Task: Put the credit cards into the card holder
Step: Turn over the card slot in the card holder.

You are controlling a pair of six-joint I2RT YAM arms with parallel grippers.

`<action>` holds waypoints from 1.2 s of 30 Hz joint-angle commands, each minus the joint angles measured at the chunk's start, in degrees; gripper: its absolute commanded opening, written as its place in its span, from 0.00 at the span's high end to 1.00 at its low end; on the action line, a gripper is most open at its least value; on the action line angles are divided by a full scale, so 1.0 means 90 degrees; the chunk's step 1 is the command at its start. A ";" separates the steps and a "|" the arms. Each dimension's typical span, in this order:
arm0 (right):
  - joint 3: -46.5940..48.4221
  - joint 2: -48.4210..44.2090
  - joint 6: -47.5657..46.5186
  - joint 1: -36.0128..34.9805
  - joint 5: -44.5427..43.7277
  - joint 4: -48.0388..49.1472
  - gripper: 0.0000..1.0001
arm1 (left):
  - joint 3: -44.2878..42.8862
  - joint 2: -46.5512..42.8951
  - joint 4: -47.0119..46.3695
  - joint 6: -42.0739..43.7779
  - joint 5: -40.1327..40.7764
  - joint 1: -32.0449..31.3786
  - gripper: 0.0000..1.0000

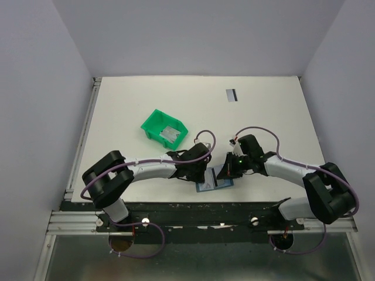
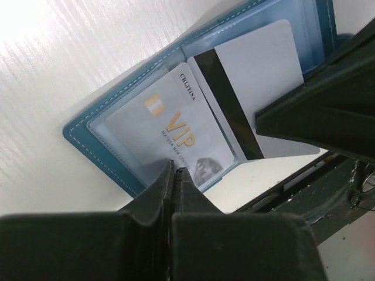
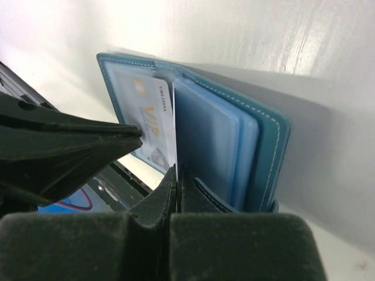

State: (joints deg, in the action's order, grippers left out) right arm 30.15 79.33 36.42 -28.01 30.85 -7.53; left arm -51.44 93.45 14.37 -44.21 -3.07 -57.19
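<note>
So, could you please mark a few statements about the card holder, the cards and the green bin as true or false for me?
1. The card holder is open. True.
2. The green bin is empty. False: a silvery flat item lies in it.
3. A far card lies alone on the table, beyond the bin. True.
4. The left pincer is wide open. False: it is shut, its tips at the VIP card, which sits in a clear sleeve.
5. The right pincer is shut on a striped card at the card holder. True.
</note>
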 commanded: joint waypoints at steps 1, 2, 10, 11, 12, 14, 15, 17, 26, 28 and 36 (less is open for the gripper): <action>-0.0001 -0.0424 -0.0004 0.0036 -0.0371 -0.0607 1.00 | 0.0188 0.0173 -0.0142 -0.0010 -0.0166 -0.0042 1.00; 0.0038 -0.0542 -0.0004 0.0026 -0.0439 -0.0715 1.00 | 0.0169 0.0231 -0.0142 -0.0020 -0.0176 -0.0042 1.00; 0.0263 -0.1548 -0.0248 0.0036 -0.1571 -0.2287 1.00 | 0.0081 0.0398 -0.0181 -0.0059 -0.0205 -0.0052 1.00; 0.0292 -0.1597 -0.0297 0.0026 -0.1679 -0.2424 1.00 | 0.0081 0.0408 -0.0190 -0.0059 -0.0215 -0.0042 1.00; 0.0312 -0.1665 -0.0346 0.0026 -0.1806 -0.2599 1.00 | 0.0081 0.0417 -0.0220 -0.0078 -0.0225 -0.0042 1.00; 0.0341 -0.1705 -0.0443 0.0026 -0.2021 -0.2795 1.00 | 0.0100 0.0427 -0.0220 -0.0078 -0.0245 -0.0042 1.00; 0.0341 -0.1705 -0.0463 0.0036 -0.2128 -0.2864 1.00 | 0.0100 0.0427 -0.0229 -0.0069 -0.0254 -0.0042 1.00; 0.0370 -0.1686 -0.0502 0.0026 -0.2236 -0.2971 1.00 | 0.0120 0.0408 -0.0239 -0.0078 -0.0254 -0.0042 1.00; 0.0410 -0.1686 -0.0502 0.0036 -0.2208 -0.2982 1.00 | 0.0178 0.0378 -0.0259 -0.0098 -0.0245 -0.0042 1.00; 0.0390 -0.1666 -0.0512 0.0026 -0.2158 -0.2943 1.00 | 0.0169 0.0388 -0.0259 -0.0088 -0.0254 -0.0042 1.00; 0.0429 -0.1715 -0.0531 0.0026 -0.2334 -0.3216 1.00 | 0.0100 0.0457 -0.0288 -0.0098 -0.0303 -0.0042 1.00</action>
State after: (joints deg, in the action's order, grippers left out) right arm 32.75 64.42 32.88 -28.01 12.47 -33.10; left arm -50.94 95.37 9.98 -45.34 -5.61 -57.41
